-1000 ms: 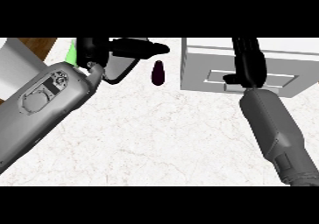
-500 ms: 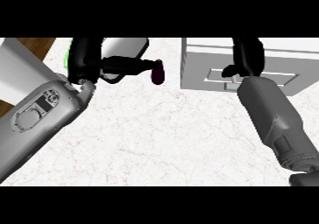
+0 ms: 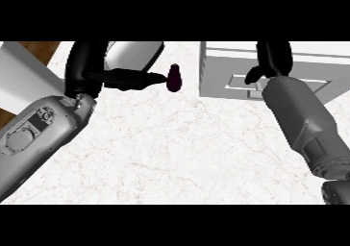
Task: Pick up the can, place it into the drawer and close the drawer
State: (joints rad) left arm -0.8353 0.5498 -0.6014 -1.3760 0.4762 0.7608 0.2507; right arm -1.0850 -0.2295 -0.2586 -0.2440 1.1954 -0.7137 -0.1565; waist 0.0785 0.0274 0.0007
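The can (image 3: 175,77) is small, dark purple and upright on the marble counter, at the top centre of the head view. My left hand (image 3: 89,67) is just to its left. The thumb (image 3: 139,78) points at the can and its tip nearly touches the can's side, while the fingers hang straight, away from the can. Nothing is held in it. The white drawer unit (image 3: 228,72) stands at the top right. My right hand (image 3: 272,56) lies open against the drawer's front, with its thumb by the recessed handle (image 3: 243,82).
A pale rounded object (image 3: 139,52) lies behind my left hand, partly hidden. A white slab (image 3: 15,72) and a strip of wooden surface (image 3: 39,48) sit at the far left. Marble counter (image 3: 178,153) spreads between my two forearms.
My left hand has swung down so that its thumb is level with the can, and the forearm has shifted left. The right hand has slid further up the drawer front. The can stayed put.
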